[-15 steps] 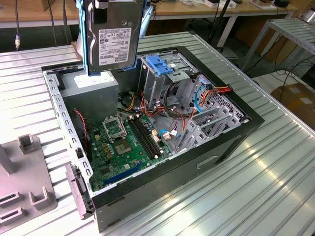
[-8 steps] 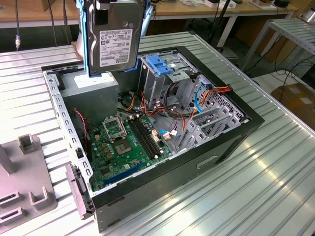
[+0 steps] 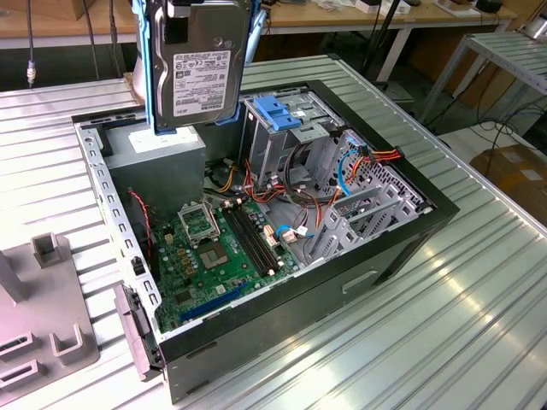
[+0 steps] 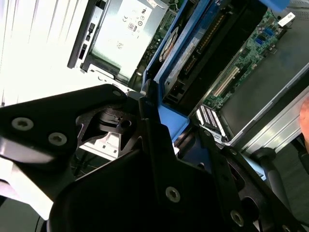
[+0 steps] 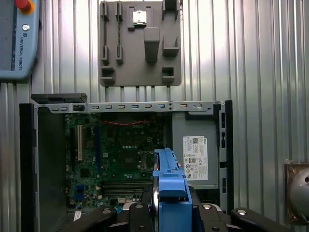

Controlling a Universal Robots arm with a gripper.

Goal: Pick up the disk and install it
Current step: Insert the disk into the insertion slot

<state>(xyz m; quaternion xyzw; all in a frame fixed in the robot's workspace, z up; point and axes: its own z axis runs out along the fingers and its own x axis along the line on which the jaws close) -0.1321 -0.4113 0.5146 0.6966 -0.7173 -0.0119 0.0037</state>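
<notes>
Above open case (image 3: 282, 320), pincer (image 5: 171, 213) clamps disk (image 3: 201, 64) by flat faces, seemingly clear of cage (image 3: 261, 149).

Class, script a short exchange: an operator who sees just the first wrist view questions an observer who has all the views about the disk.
Operator: Is that blue edge the disk?
Observer: Yes. The exterior view shows the disk upright, its white label facing that camera.
Operator: Where is the drive cage?
Observer: In the exterior view, the cage with its blue handle stands inside the open case, toward the exterior view's right of the disk.
</notes>
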